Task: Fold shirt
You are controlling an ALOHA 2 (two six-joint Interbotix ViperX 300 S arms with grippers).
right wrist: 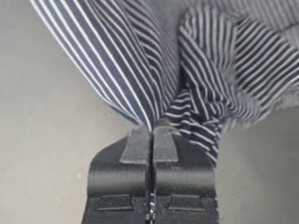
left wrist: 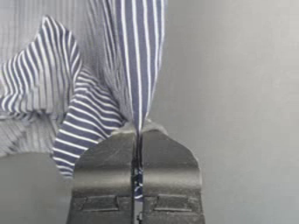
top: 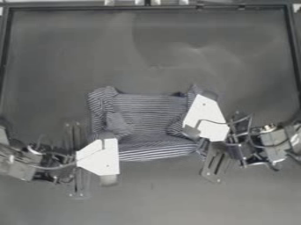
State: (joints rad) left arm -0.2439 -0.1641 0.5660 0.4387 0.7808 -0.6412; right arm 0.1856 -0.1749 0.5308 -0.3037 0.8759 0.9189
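The shirt, finely striped in navy and white, lies bunched and partly folded over itself in the middle of the table. My left gripper is at its near left corner. In the left wrist view this gripper is shut on a thin fold of the shirt, which stretches away taut from the jaws. My right gripper is at the shirt's right side. In the right wrist view it is shut on a gathered edge of the shirt. The collar is hidden.
The dark table stretches wide behind the shirt and also in front of it. A raised rim runs along the far edge, with side rails at left and right. Both arms reach in low from the sides.
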